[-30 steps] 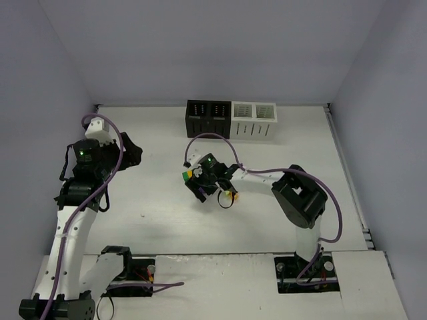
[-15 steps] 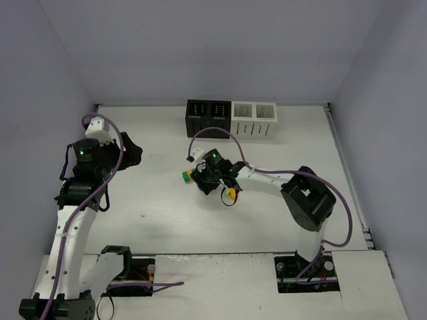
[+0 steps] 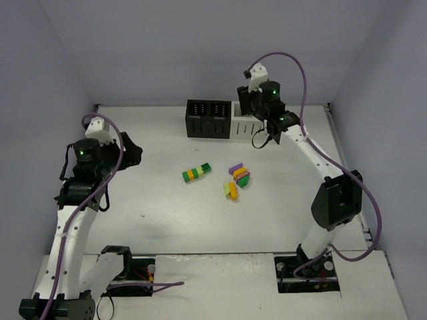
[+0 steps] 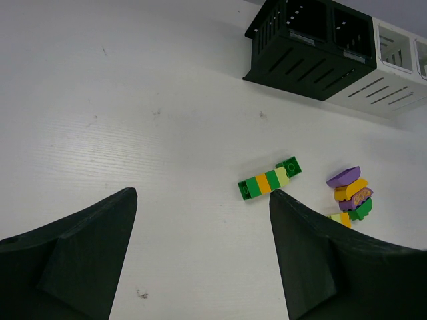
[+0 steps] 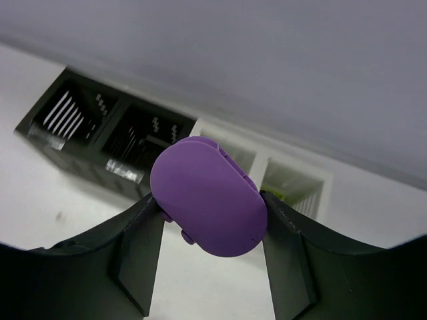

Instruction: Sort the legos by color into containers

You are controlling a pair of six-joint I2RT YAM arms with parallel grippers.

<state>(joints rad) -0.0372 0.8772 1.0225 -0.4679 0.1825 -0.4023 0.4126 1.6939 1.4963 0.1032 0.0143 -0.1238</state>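
My right gripper (image 5: 208,200) is shut on a rounded purple lego (image 5: 207,177) and hangs in front of the containers, near where the black pair (image 5: 100,130) meets the white pair (image 5: 293,180). From above, that gripper (image 3: 261,119) is over the white bins (image 3: 254,120), beside the black bins (image 3: 208,119). A joined strip of dark green, orange-yellow and lime legos (image 3: 197,173) lies mid-table. A small pile of purple, orange-yellow and green legos (image 3: 237,177) lies to its right. My left gripper (image 4: 200,193) is open and holds nothing, short of the strip (image 4: 269,179).
Something lime green shows inside the right white bin (image 5: 275,195). The bin row (image 4: 333,50) stands against the back wall, and side walls close in the table left and right. A purple cable (image 3: 300,80) loops above the right arm.
My right arm has left the lego pile at mid-table and swung up and back to the bins, its jaws now shut on the purple lego. The left arm has not moved.
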